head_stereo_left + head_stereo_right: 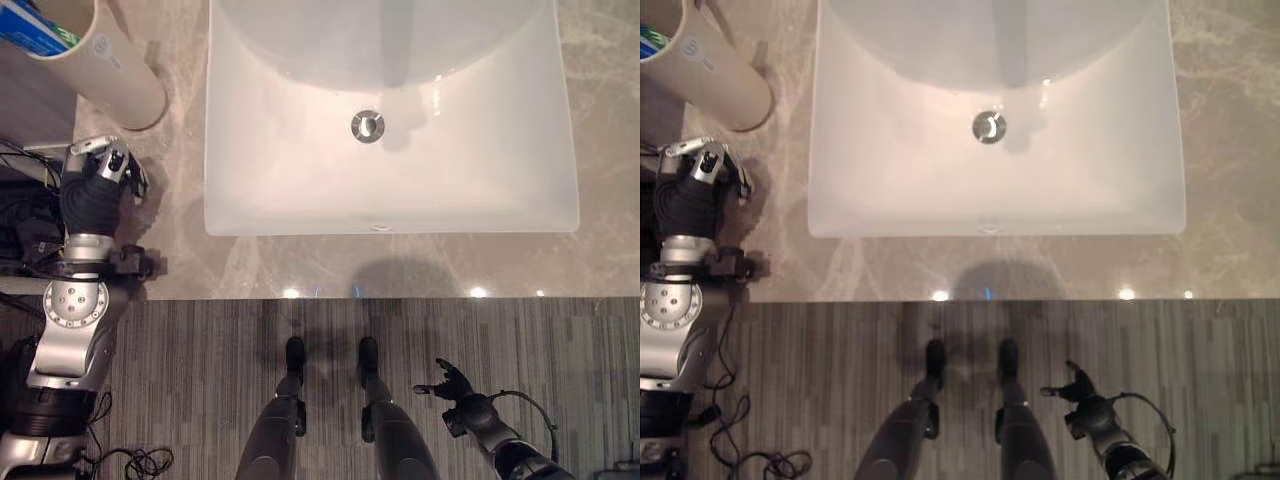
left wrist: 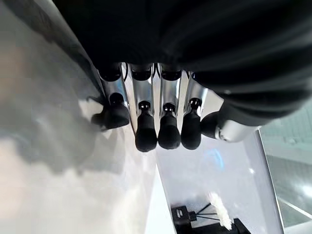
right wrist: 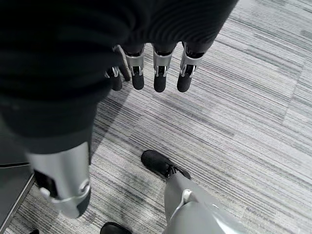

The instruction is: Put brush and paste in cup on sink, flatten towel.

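A beige cup (image 1: 110, 65) stands on the grey stone counter (image 1: 450, 265) at the back left, left of the sink. A blue and white paste tube (image 1: 35, 30) sticks out of its mouth. My left hand (image 1: 105, 165) rests low over the counter just in front of the cup, beside the sink's left wall. Its fingers (image 2: 158, 126) are relaxed and hold nothing. My right hand (image 1: 452, 383) hangs over the floor at the lower right, well away from the counter. Its fingers (image 3: 156, 73) are straight and empty.
The white rectangular sink (image 1: 250, 180) with a metal drain (image 1: 367, 126) takes up the middle of the counter. The counter's front edge runs across the middle of the eye views, with striped grey flooring (image 1: 560, 360) below it. Bare counter lies right of the sink.
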Motion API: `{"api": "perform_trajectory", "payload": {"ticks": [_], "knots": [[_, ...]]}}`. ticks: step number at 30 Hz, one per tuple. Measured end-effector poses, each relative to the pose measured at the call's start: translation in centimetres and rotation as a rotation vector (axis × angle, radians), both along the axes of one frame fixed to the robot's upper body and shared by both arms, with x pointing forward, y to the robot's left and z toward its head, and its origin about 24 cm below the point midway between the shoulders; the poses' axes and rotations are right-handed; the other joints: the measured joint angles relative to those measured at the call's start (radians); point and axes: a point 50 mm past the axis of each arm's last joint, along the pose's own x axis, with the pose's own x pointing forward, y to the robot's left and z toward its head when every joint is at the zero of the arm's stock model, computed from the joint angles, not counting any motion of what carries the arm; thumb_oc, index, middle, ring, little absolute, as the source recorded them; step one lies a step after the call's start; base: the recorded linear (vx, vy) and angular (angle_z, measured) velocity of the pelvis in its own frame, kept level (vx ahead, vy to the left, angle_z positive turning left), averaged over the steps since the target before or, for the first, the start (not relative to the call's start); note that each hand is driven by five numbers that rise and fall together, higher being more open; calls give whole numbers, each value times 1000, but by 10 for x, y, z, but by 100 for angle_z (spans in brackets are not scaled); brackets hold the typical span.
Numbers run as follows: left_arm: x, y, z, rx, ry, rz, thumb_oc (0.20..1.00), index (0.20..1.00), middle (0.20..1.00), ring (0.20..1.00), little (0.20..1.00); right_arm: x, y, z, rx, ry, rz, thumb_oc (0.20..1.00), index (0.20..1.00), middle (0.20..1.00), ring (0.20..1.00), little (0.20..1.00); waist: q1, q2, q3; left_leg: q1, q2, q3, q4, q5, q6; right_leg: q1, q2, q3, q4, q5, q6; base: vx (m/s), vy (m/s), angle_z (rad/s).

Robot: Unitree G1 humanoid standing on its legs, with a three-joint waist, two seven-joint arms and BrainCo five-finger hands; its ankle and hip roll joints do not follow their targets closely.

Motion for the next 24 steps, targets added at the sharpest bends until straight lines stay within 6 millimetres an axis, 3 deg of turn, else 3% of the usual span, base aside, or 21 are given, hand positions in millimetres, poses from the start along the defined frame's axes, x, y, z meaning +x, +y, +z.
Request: {"api": "perform_trajectory", "payload": {"ticks": [3, 7, 11, 13, 14, 16, 17, 19, 21, 23, 24], "knots": [[-8, 5, -21, -20, 69, 18, 200, 200, 200, 200, 200, 2, 0, 1, 4, -7, 2, 1000, 1000, 1000, 1000, 1000, 5, -1, -1, 43, -7, 4, 2, -9, 11, 39, -5, 5, 5, -3, 1, 43, 115, -5], [-18, 4, -54, -52, 204, 11, 200, 200, 200, 200, 200, -7, -4, -1, 17, 10, -3, 1000, 1000, 1000, 1000, 1000, 6, -8, -17, 127, -18, 19, 3, -29, 36, 79, -17, 28, 83, -51, 17, 61, 145, -10], [-24, 6, -70, -39, 294, -1, 200, 200, 200, 200, 200, -16, -4, -5, 24, 37, 7, 1000, 1000, 1000, 1000, 1000, 1, -16, -28, 173, -40, 27, 14, -45, 52, 97, -36, 40, 147, -83, 32, 42, 110, -5], [-30, 5, -82, -34, 351, -14, 200, 200, 200, 200, 200, -26, -5, -10, 19, 69, 17, 1000, 1000, 1000, 1000, 1000, -5, -12, -37, 208, -40, 28, 15, -52, 63, 92, -37, 73, 224, -90, 41, 81, 152, -5], [-30, 5, -87, -35, 377, -17, 200, 200, 200, 200, 200, -28, -6, -11, 20, 82, 25, 1000, 1000, 1000, 1000, 1000, -5, -11, -40, 213, -55, 15, 26, -60, 76, 67, -34, 97, 299, -91, 46, 81, 152, -6], [-36, 6, -97, -35, 424, -17, 200, 200, 200, 200, 200, -28, -4, -8, 30, 63, 48, 1000, 1000, 1000, 1000, 1000, -18, 7, -52, 250, -44, -8, 35, -68, 88, 9, -12, 121, 478, -97, 50, 150, 103, 0], [-37, 5, -100, -42, 436, -22, 200, 200, 200, 200, 200, -34, -2, -11, 35, 75, 53, 1000, 1000, 1000, 1000, 1000, -29, 19, -76, 248, -41, -29, 37, -73, 95, -9, 13, 152, 500, -138, 40, 126, 64, 27], [-39, 7, -103, -39, 451, -16, 200, 200, 200, 200, 200, -45, 0, -15, 54, 99, 63, 1000, 1000, 1000, 1000, 1000, -39, 11, -109, 250, -42, -47, 32, -70, 113, -12, 68, 212, 458, -176, 43, 149, -35, 39], [-40, 9, -107, -48, 466, -5, 200, 200, 200, 200, 200, -46, -4, -16, 46, 109, 56, 1000, 1000, 1000, 1000, 1000, -30, 4, -112, 260, -45, -50, 38, -71, 119, -40, 74, 186, 398, -175, 40, 152, -47, 5], [-41, 11, -112, -52, 481, 7, 200, 200, 200, 200, 200, -43, -4, -14, 31, 102, 78, 1000, 1000, 1000, 1000, 1000, -41, 14, -102, 264, -42, -67, 52, -80, 120, -59, 73, 194, 291, -140, 55, 109, -84, 27], [-42, 11, -114, -55, 485, 13, 200, 200, 200, 200, 200, -50, -4, -17, 29, 120, 79, 1000, 1000, 1000, 1000, 1000, -40, 8, -106, 272, -48, -70, 47, -83, 115, -69, 63, 197, 296, -139, 56, 145, -122, 56]]}}
